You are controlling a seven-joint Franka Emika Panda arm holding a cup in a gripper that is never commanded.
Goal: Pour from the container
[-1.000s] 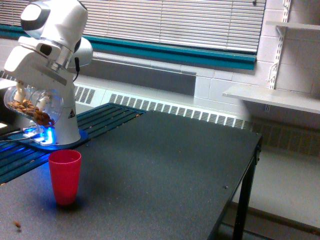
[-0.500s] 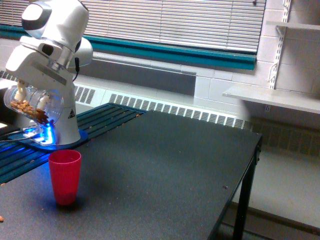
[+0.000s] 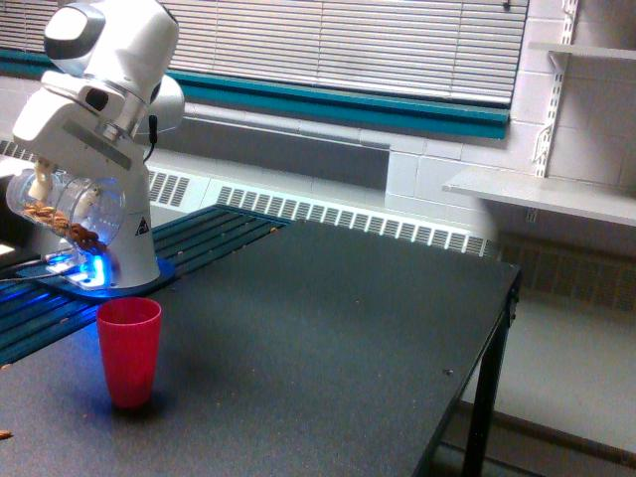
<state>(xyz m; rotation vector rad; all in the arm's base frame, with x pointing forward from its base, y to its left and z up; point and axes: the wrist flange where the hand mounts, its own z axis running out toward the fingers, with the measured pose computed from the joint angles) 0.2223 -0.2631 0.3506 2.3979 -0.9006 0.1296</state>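
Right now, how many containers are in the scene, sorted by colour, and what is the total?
Clear jar with brown nut-like pieces, tilted and held at the gripper: 1
Red plastic cup, upright on the dark table: 1
Total: 2 containers
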